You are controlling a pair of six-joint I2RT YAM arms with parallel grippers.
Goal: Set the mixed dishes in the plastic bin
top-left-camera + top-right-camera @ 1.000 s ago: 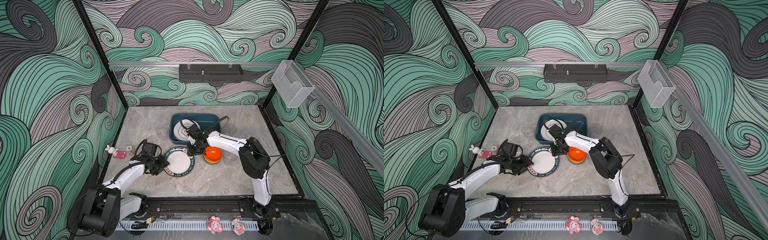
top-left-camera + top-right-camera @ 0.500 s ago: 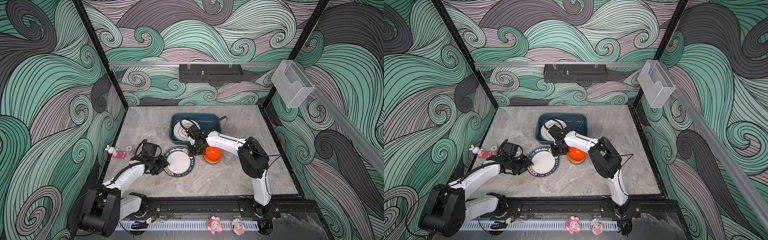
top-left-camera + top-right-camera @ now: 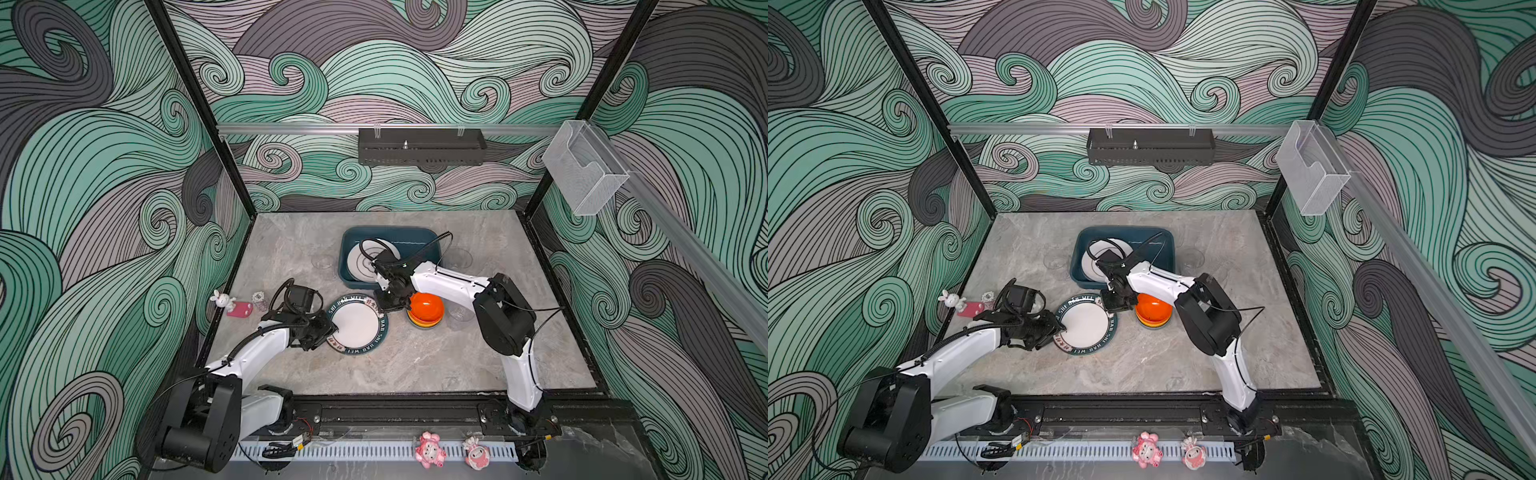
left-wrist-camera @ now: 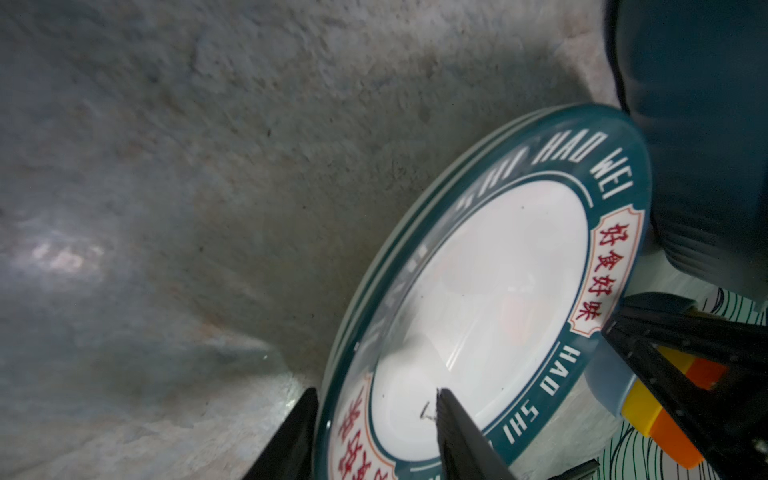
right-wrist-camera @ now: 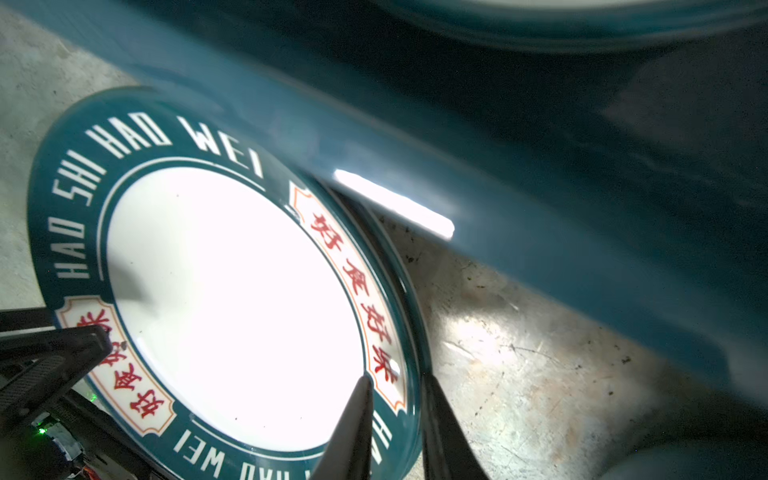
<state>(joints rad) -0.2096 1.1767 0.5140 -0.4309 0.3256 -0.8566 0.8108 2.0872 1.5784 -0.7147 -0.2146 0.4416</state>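
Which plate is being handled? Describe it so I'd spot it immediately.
On the grey table, find the teal bin at mid-back. Just in front of it lies the plate, left gripper and right gripper at opposite edges. Unlike the pale plate inside the bin and the orange bowl stack beside it, its dark teal rim reads HAO SHI HAO WEI.

Your left gripper [image 3: 333, 332] reaches forward and low, jaws standing apart; your right gripper [image 3: 381, 306] hangs low facing it, jaws only narrowly apart.

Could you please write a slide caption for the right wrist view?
The right gripper has its jaws astride the rim of the teal-banded plate, beside the plastic bin.
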